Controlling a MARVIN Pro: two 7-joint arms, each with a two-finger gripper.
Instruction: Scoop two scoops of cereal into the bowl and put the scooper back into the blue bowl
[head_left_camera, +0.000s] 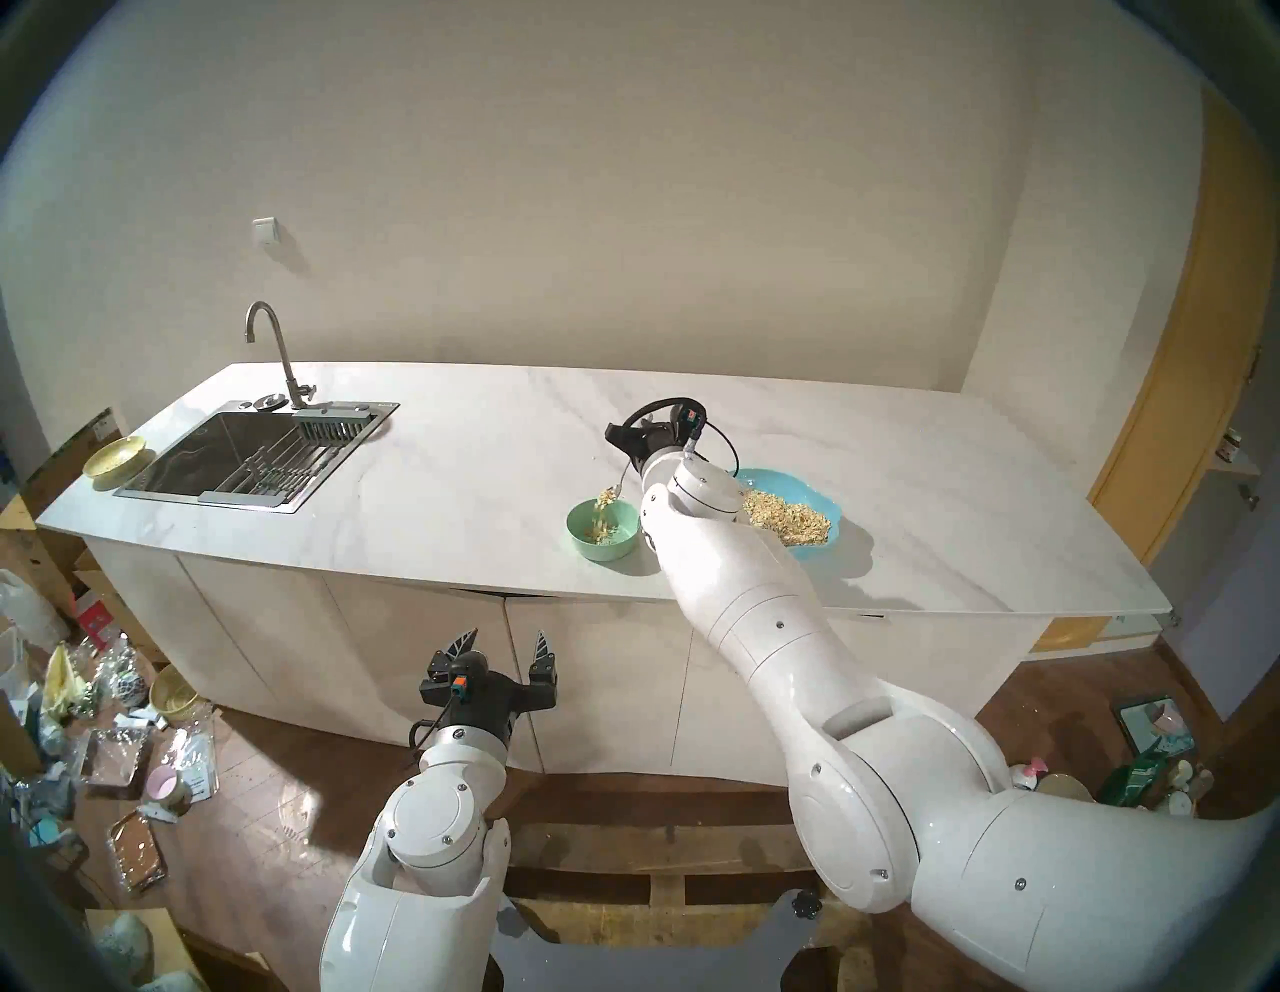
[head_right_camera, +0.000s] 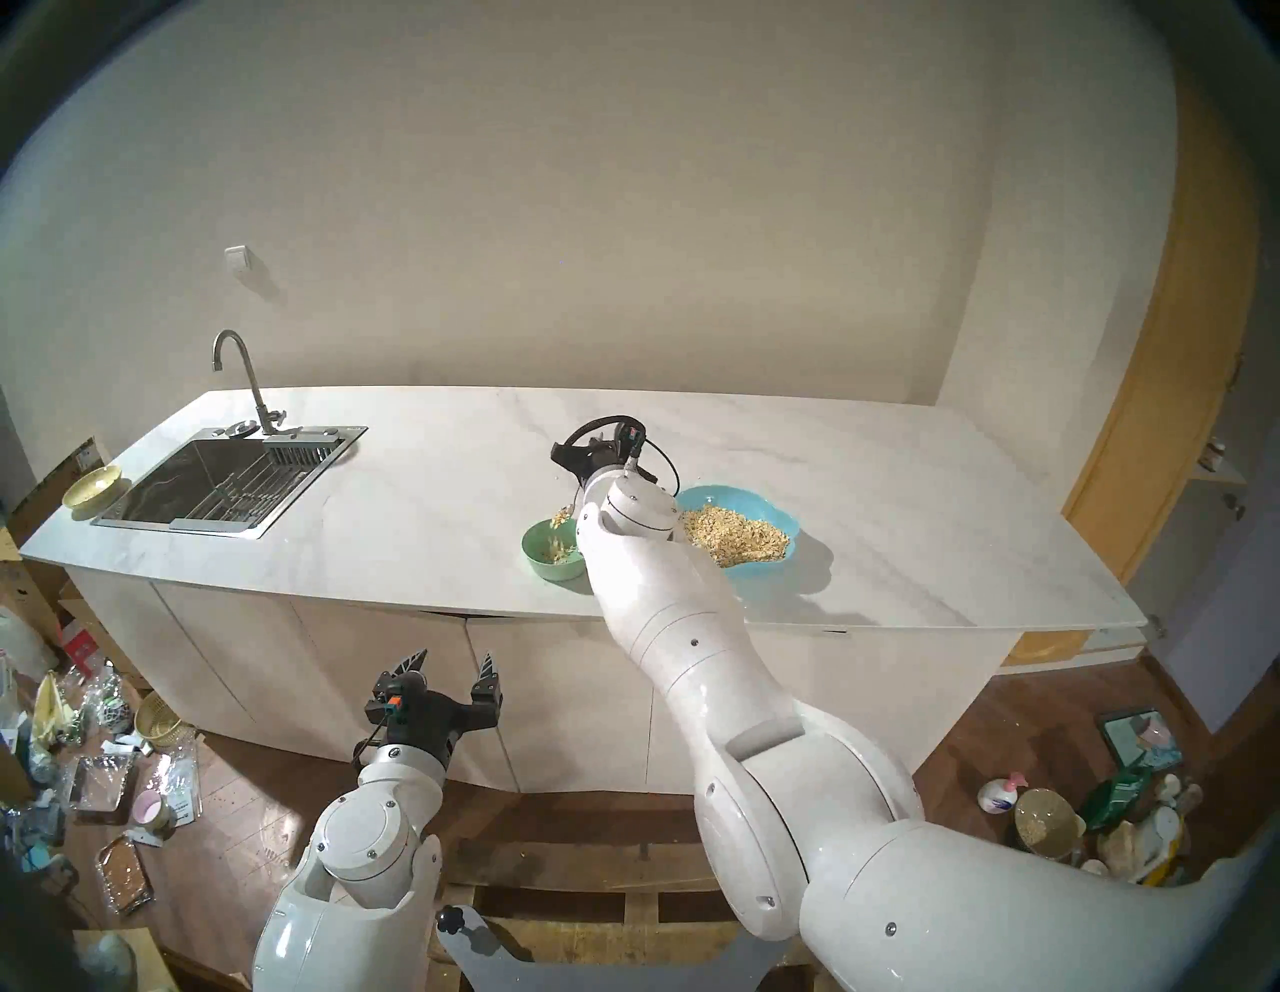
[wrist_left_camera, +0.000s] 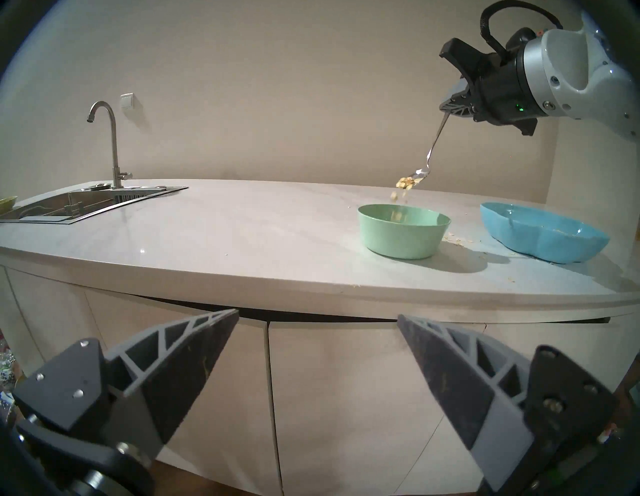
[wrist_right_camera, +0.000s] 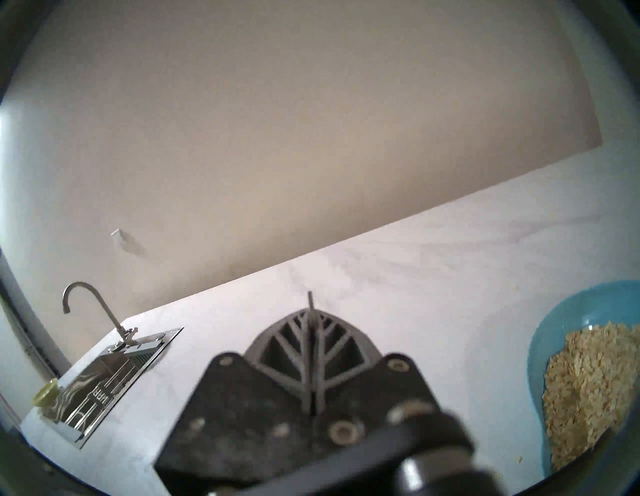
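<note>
Right gripper (wrist_left_camera: 456, 108), upper right of the left-wrist view: clenching the handle of the silver spoon (wrist_left_camera: 433, 145), head tilted so that oat flakes (wrist_left_camera: 405, 183) are falling into the mint-green bowl (wrist_left_camera: 403, 231) directly below. Light-blue scalloped bowl (wrist_left_camera: 540, 239), lower right, is holding the remaining oats, near enough for refilling. Left gripper (head_left_camera: 500, 658), lower centre of the head view: hanging released, clear of the counter.

We are wearing glossy white arm shells (head_left_camera: 755, 616) dotted with small screws, black wrists, looping black cables (wrist_left_camera: 502, 14), and grey ribbed fingers (wrist_left_camera: 180, 363).
</note>
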